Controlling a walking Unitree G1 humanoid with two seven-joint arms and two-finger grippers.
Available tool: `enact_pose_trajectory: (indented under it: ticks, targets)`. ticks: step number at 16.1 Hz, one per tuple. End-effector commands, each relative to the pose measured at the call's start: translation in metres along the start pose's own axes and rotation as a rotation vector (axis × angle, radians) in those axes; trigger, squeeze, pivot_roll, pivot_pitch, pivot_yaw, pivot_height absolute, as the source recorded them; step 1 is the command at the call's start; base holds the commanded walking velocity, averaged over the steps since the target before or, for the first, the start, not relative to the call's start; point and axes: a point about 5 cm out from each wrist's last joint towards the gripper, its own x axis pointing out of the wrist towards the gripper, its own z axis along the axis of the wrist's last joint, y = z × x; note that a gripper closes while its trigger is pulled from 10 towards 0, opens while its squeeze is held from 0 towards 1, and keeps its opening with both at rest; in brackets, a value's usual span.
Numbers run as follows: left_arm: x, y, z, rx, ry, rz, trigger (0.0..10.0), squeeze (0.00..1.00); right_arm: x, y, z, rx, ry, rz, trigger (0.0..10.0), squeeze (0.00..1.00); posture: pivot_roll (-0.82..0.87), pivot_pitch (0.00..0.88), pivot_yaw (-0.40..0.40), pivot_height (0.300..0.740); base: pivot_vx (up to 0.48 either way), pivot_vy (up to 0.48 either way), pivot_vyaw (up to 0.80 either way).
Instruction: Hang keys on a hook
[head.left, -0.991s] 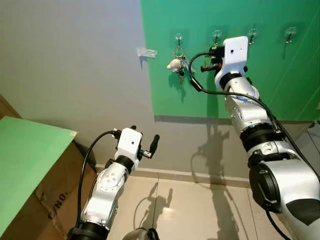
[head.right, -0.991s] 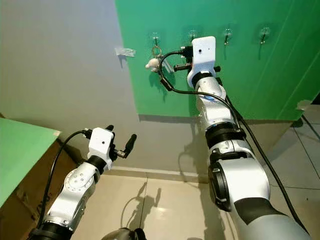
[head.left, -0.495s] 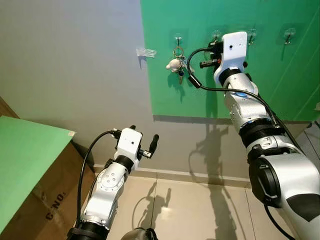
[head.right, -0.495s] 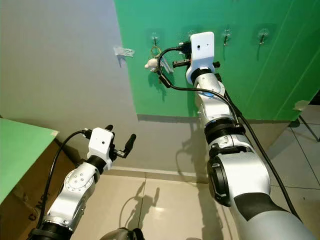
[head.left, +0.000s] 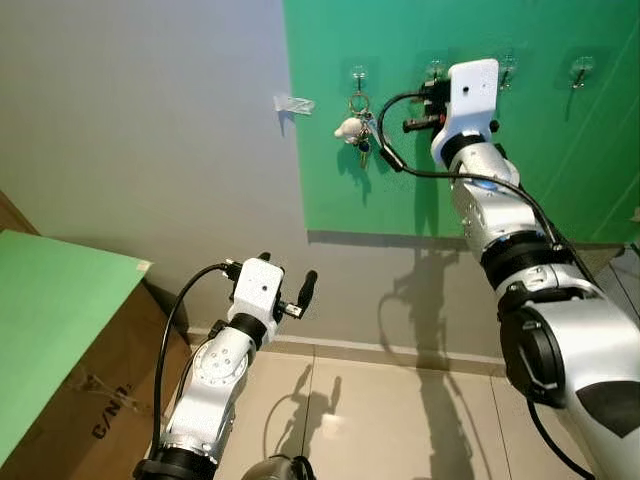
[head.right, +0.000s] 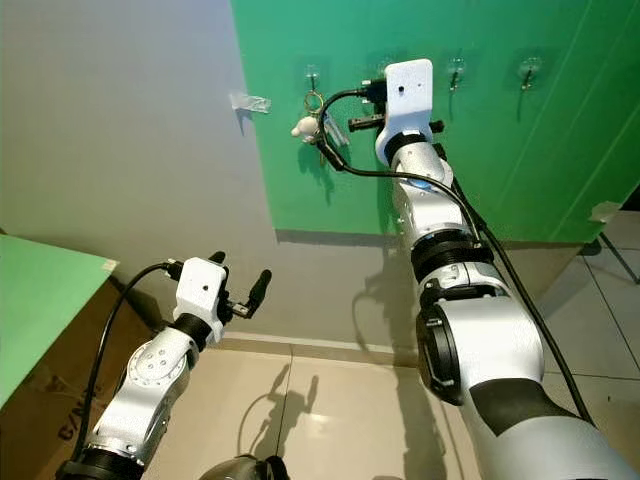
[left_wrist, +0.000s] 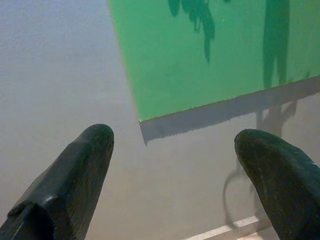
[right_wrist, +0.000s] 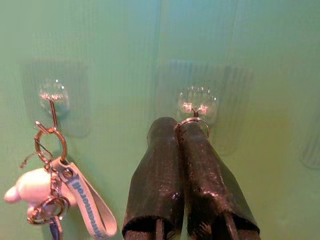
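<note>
**Right gripper at the second hook, one key bunch hanging beside it**

Left eye view: the right arm is reaching up to the green board (head.left: 440, 180) on the grey wall (head.left: 150, 150). Four clear hooks are sitting in a row near the board's top edge. A bunch of keys (head.left: 358, 125) with a small white charm (head.left: 347, 128) is hanging from the first hook (head.left: 357, 74), the one closest to the board's left edge. The right gripper (head.left: 425, 95) is pressing toward the second hook (head.left: 434, 70), just beside that bunch. The left gripper (head.left: 285, 275) is hovering low, in front of the wall under the board's lower left corner. A cardboard box (head.left: 90, 400) with a green sheet (head.left: 50, 320) on top is standing at the left, on the tiled floor (head.left: 400, 410).

Right eye view: the same scene is showing, with the right arm's black cable (head.right: 335, 140) looping just in front of the hanging bunch.

Left wrist view: the left gripper's two fingers (left_wrist: 65, 185) are standing wide apart with nothing between them, pointing at the wall and the board's lower corner.

Right wrist view: the right gripper's fingers (right_wrist: 200, 175) are squeezed together, pinching a small metal ring (right_wrist: 195, 122) at their tips. The ring is touching the second hook; whether it is sitting over the hook I cannot tell. On the first hook, a key ring, the white charm and a blue-and-white strap (right_wrist: 87, 200) are hanging.
</note>
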Motion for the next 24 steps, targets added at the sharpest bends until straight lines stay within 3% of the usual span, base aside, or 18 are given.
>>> enact_pose_trajectory:
  ticks: [1, 3, 8, 11, 14, 17, 19, 22, 23, 24]
  targets:
    - [-0.001, 0.001, 0.003, 0.019, -0.011, 0.008, 10.0, 0.00, 0.004, 0.002, 0.007, 0.018, -0.008, 0.008, 0.0, 0.00, -0.15, 0.000, 0.068, 0.740, 0.000, 0.000, 0.00]
    - [-0.001, 0.002, 0.003, 0.018, -0.009, 0.011, 10.0, 0.00, 0.004, 0.001, 0.007, 0.044, 0.001, 0.016, 0.0, 0.00, -0.15, 0.000, 0.067, 0.740, 0.000, 0.000, 0.00]
    - [-0.002, 0.002, 0.002, 0.017, -0.005, 0.016, 10.0, 0.00, 0.006, 0.000, 0.003, 0.243, 0.067, 0.019, 0.0, 0.00, -0.14, 0.000, 0.066, 0.740, 0.000, 0.000, 0.00]
    - [-0.002, 0.002, 0.002, 0.017, -0.004, 0.018, 10.0, 0.00, 0.006, -0.002, 0.001, 0.306, 0.086, 0.012, 0.0, 0.00, -0.15, 0.000, 0.067, 0.740, 0.000, 0.000, 0.00]
    - [-0.002, 0.002, 0.002, 0.016, -0.001, 0.018, 10.0, 0.00, 0.006, -0.005, -0.003, 0.472, 0.129, 0.000, 0.0, 0.00, -0.15, 0.000, 0.067, 0.740, 0.000, 0.000, 0.00]
    - [-0.002, 0.002, 0.002, 0.015, 0.000, 0.017, 10.0, 0.00, 0.006, -0.007, -0.003, 0.554, 0.140, -0.013, 0.0, 0.00, -0.15, 0.000, 0.067, 0.740, 0.000, 0.000, 0.00]
    - [-0.002, 0.002, 0.002, 0.014, 0.002, 0.017, 10.0, 0.00, 0.006, -0.008, -0.003, 0.565, 0.141, -0.016, 0.0, 0.00, -0.15, 0.000, 0.067, 0.740, 0.000, 0.000, 0.00]
    - [-0.002, 0.001, 0.002, 0.014, 0.002, 0.018, 10.0, 0.00, 0.006, -0.007, 0.000, 0.446, 0.121, -0.001, 0.0, 0.00, -0.15, 0.000, 0.065, 0.740, 0.000, 0.000, 0.00]
    - [-0.002, 0.001, 0.002, 0.014, 0.003, 0.019, 10.0, 0.00, 0.006, -0.002, -0.001, 0.361, 0.117, 0.024, 10.0, 1.00, -0.15, 0.000, 0.065, 0.740, 0.000, 0.000, 0.00]
    - [-0.002, 0.001, 0.002, 0.014, 0.003, 0.020, 10.0, 0.00, 0.006, -0.001, -0.001, 0.333, 0.115, 0.033, 10.0, 1.00, -0.15, 0.000, 0.064, 0.740, 0.000, 0.000, 0.00]
